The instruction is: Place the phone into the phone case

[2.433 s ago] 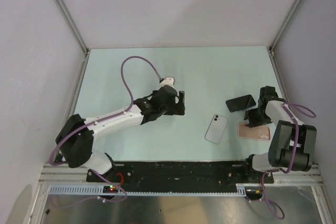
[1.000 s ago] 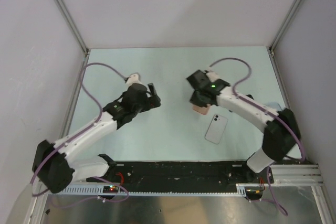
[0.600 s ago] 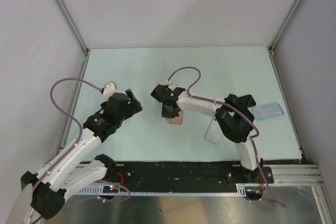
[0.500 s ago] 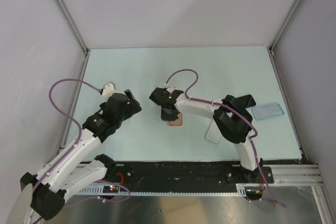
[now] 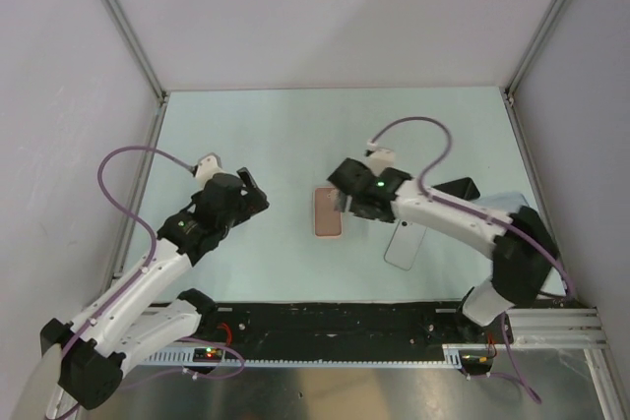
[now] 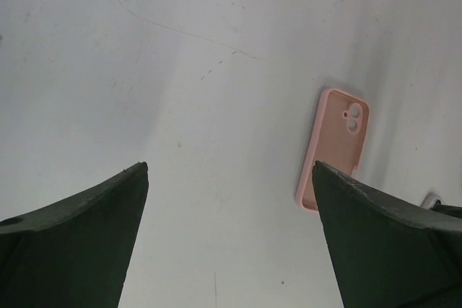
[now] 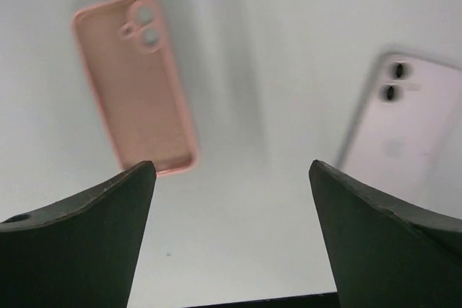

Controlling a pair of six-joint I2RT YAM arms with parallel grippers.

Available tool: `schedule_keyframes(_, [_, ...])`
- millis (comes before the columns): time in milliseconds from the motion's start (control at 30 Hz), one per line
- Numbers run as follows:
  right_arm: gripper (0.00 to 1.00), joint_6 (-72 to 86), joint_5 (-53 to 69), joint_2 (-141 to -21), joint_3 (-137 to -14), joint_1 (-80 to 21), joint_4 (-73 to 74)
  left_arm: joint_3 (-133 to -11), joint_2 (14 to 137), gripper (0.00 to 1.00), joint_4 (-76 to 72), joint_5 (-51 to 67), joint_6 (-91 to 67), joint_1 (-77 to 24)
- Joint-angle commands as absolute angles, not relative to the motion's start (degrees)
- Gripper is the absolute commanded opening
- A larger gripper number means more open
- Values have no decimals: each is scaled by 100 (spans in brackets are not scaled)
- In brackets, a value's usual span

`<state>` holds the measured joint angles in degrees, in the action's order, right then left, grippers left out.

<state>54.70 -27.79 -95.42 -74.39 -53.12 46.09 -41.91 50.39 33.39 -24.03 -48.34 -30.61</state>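
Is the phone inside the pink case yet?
No, out. The pink phone case lies empty, bare inside showing; the phone lies apart from it.

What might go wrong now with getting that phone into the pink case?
The phone lies flat, camera side up, so the open right tool may slip on its thin edges. The pink case seems to lie hollow side up, so the phone probably needs turning over first and might drop. The case lies loose, with the left tool open and away from it, so pressing may shove it.
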Motion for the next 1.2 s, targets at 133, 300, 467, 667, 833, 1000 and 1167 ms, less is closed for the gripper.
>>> schedule_keyframes(133, [97,6327,-3376,-8070,-5556,-4316,5109,-4316,5191,98,2831,-1987,-4671,-3073])
schedule_keyframes(300, [99,6250,-3249,-7739,-4970,-3976,4784,-4389,5272,98,2780,-1929,-4626,-3177])
schedule_keyframes(467, [99,5959,-2946,-7631,-4619,-3736,4270,-4446,5399,98,2754,-1928,-4595,-3357])
schedule_keyframes(667, [99,5668,-2671,-7621,-4415,-3524,3730,-4487,5563,98,2730,-1963,-4619,-3601])
schedule_keyframes(833, [100,5606,-2549,-7717,-4387,-3435,3538,-4503,5683,98,2683,-1990,-4667,-3733])
schedule_keyframes(1000, [99,5735,-2661,-7877,-4364,-3384,3570,-4544,5816,98,2644,-1995,-4693,-3846])
schedule_keyframes(1167, [99,5684,-2598,-8085,-4278,-3229,3415,-4617,5974,98,2599,-1962,-4653,-3984])
